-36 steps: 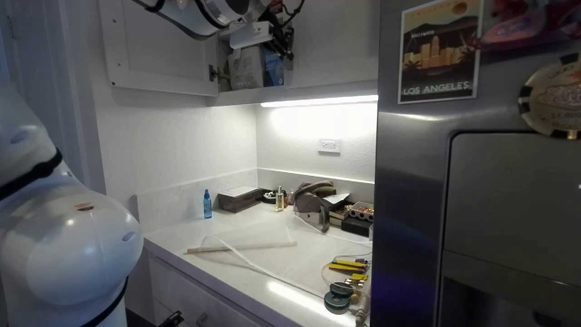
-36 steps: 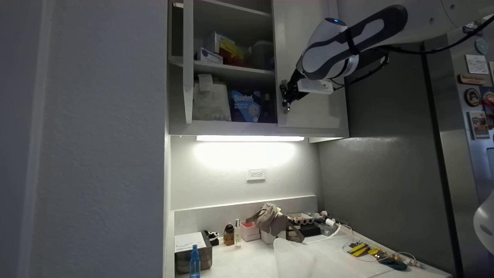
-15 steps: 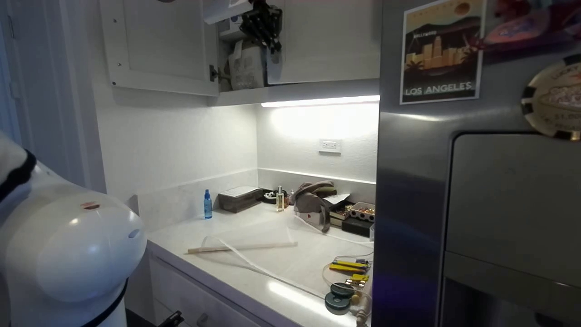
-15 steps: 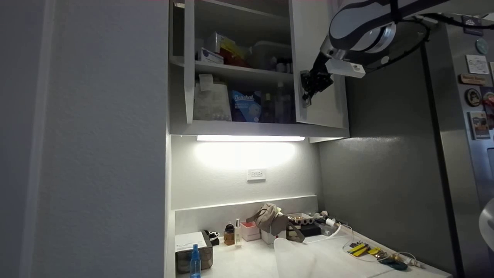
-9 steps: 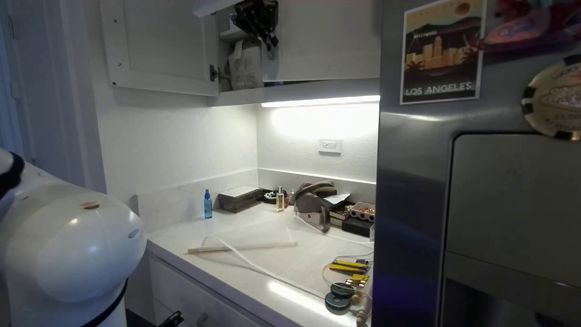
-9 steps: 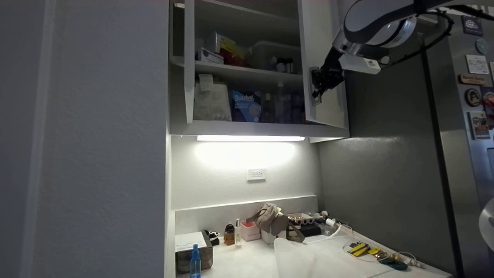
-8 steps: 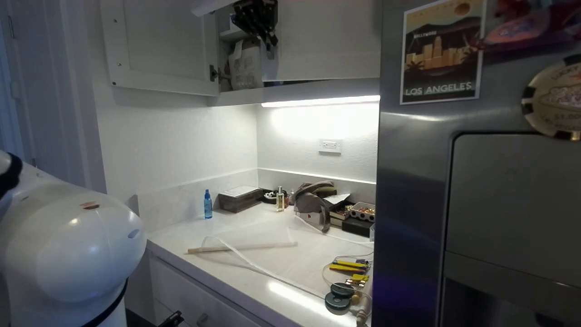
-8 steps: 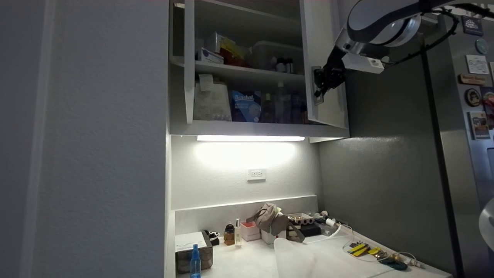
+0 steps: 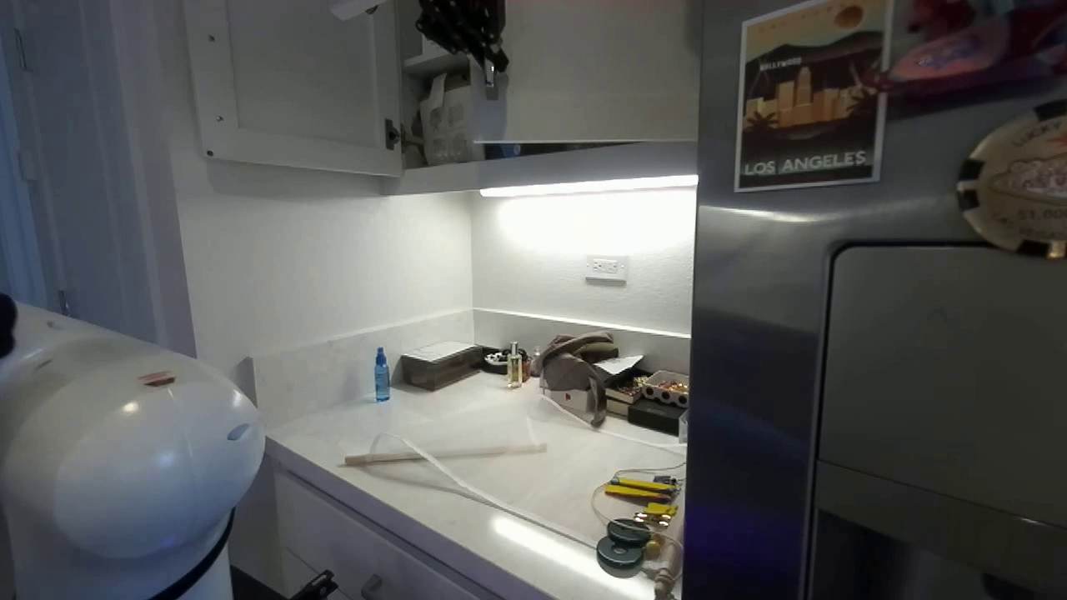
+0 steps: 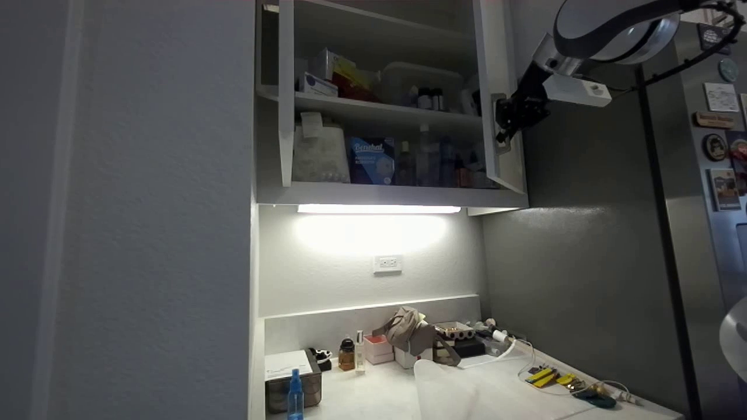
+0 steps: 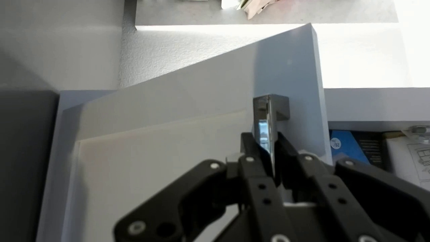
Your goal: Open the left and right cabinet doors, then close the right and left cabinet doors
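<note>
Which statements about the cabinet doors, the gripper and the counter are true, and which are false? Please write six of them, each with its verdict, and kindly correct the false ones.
1. The gripper is closed on the silver handle of the right cabinet door. True.
2. The silver handle sits near the hinge side of that door. False: it sits near the free edge.
3. The left cabinet door stands open. True.
4. The right cabinet door is fully shut. False: it stands open at an angle.
5. A blue bottle stands upright on the counter. True.
6. The blue bottle is the only thing on the counter. False: a dark box, for example, is there too.
</note>
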Controlling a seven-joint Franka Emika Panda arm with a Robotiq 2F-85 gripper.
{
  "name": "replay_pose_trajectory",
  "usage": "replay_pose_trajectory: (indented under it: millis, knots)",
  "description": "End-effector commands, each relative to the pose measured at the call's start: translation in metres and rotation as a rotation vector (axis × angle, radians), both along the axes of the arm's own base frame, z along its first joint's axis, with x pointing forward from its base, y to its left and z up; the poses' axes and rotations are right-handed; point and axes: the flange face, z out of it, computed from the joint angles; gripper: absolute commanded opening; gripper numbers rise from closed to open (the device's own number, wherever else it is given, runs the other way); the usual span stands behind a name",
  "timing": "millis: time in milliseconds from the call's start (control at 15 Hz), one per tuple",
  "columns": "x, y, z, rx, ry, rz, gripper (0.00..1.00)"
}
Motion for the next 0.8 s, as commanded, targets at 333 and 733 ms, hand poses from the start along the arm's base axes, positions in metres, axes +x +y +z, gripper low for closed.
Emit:
replay_pose_trajectory:
  millis: [333, 733]
  knots:
    - [-0.015, -0.03, -0.056, -0.042, 0.143, -0.169, 0.86]
    - [-0.016, -0.037, -0.062, -0.071, 0.146, -0.269, 1.0]
